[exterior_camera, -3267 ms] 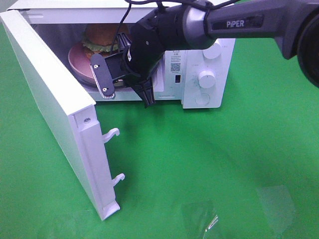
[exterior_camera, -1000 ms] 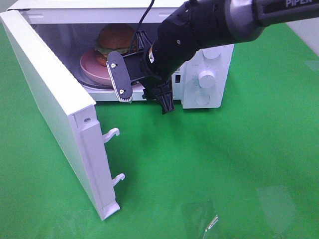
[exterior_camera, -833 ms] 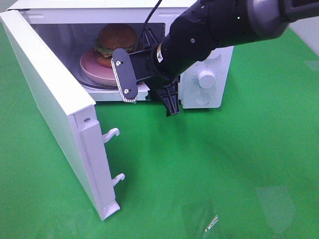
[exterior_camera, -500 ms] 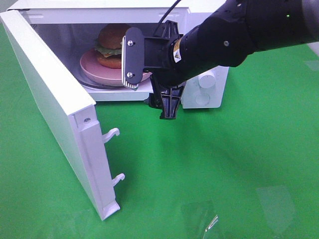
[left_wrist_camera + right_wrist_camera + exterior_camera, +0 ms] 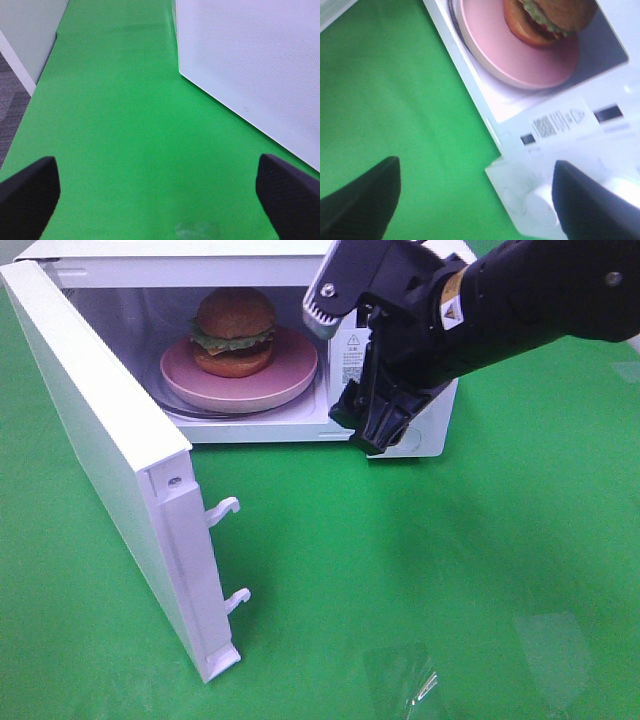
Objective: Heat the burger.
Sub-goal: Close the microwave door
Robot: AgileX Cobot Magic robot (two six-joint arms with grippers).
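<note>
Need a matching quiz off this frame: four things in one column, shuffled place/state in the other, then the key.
Things
1. burger
2. pink plate
3. microwave door
4. right gripper

Place or state
A. swung wide open
B. under the burger, inside the microwave
C. jaws apart, holding nothing, outside the cavity by the control panel
D. sitting on top of the plate

Pairs: 1-D, 2-B, 3-A, 4-C

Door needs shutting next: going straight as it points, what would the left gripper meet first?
Probably the green table cover; the microwave door lies beside the line of the open left gripper, though depth is unclear.
</note>
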